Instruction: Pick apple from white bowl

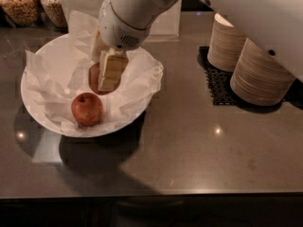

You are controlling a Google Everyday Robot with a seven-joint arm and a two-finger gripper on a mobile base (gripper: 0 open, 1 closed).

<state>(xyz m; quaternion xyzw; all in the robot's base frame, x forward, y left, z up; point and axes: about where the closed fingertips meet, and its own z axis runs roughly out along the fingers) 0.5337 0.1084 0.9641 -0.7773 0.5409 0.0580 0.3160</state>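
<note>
Apple (94, 82), the deeper red one, sits near the middle of the white bowl (118, 124) on crumpled white paper (47, 79). From where I stand the gripper (100, 74) reaches down over the bowl and is shut above it, one cream finger (112, 67) across its right side and the other behind its upper left. A paler orange-red apple (87, 109) lies free just in front, toward the near rim. The bowl rests on a dark countertop (213, 145). To the right, well apart, two stacks of paper bowls (258, 72) stand on a black mat (215, 84).
</note>
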